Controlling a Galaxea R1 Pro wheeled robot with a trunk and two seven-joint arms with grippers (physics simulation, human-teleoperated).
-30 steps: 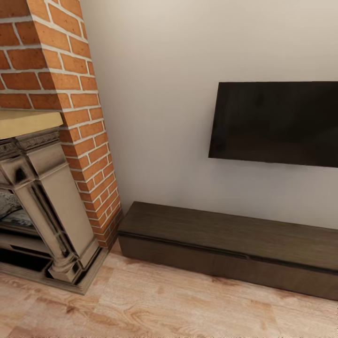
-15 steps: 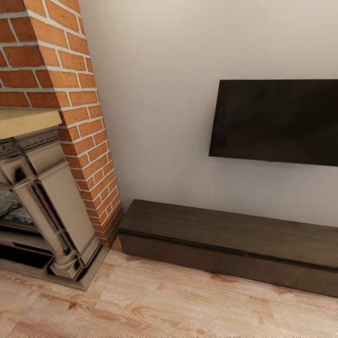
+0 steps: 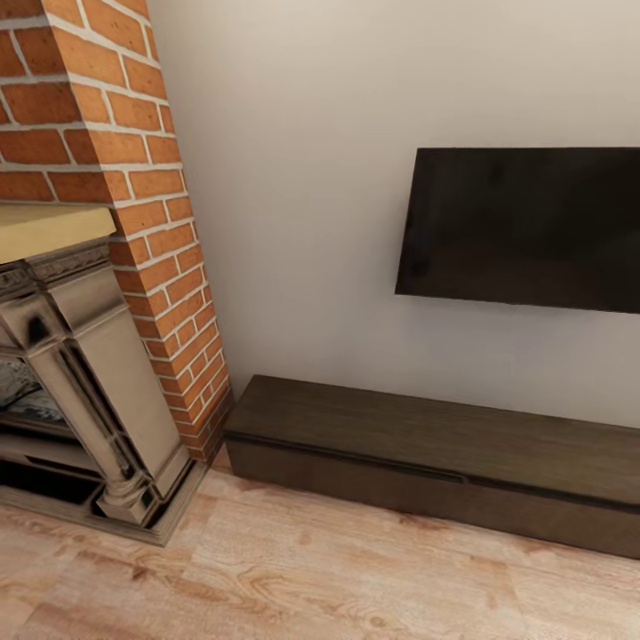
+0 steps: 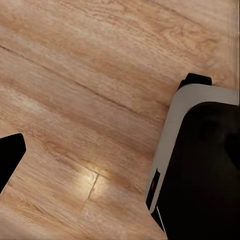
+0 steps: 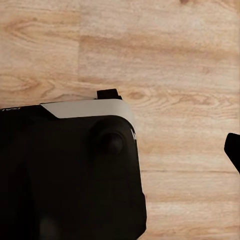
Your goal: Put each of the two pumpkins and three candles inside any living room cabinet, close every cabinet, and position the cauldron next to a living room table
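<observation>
The cabinet (image 3: 427, 458) is a long, low dark brown unit against the white wall, right of the fireplace, with all its flat fronts shut. No pumpkins, candles, cauldron or coffee table are in view. In the left wrist view one dark fingertip (image 4: 10, 156) of my left gripper sits at the picture's edge over bare wooden floor. In the right wrist view one dark fingertip (image 5: 234, 146) of my right gripper likewise sits at the edge. Nothing is between the fingers of either gripper.
A stone fireplace (image 3: 84, 391) with a red brick chimney (image 3: 107, 116) stands at the left. A black TV (image 3: 524, 227) hangs above the cabinet. Light wooden floor (image 3: 293, 578) spreads in front. My black and white base (image 5: 70, 175) shows under both wrists.
The whole head view has shifted slightly, so the camera moved a little. Nothing in the room has moved.
</observation>
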